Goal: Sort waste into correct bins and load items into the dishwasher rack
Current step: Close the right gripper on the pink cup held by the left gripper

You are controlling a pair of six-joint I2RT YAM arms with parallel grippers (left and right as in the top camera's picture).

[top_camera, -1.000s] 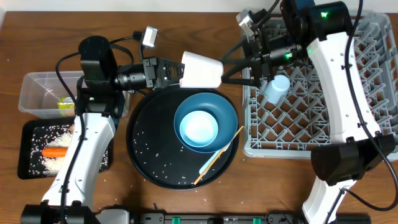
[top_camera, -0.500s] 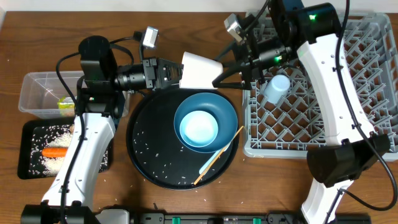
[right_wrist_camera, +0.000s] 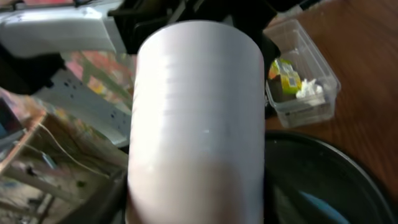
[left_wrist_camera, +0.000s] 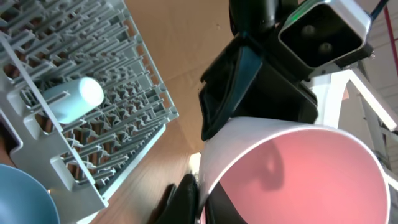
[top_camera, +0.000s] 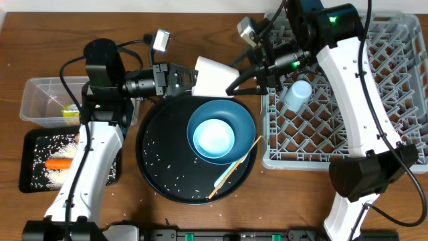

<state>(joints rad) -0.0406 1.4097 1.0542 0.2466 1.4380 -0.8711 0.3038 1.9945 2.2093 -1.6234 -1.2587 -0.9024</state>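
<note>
Overhead: pink cup [top_camera: 215, 75], white outside, pink inside, held sideways by left claw [top_camera: 191, 79] near the desk's far edge; right claw [top_camera: 242, 79] gapes around it.

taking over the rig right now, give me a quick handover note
Left gripper shut on the pink cup, held sideways between the arms.
Right gripper: jaws open, straddling the cup's other end; contact unclear.
Done: light-blue cup lies in the rack; wrapper in the clear tub; carrot and rice in the black tray.
Left: hand over and rack the pink cup; then bowl, blue plate and chopsticks, all on the round black tray among stray rice grains.
</note>
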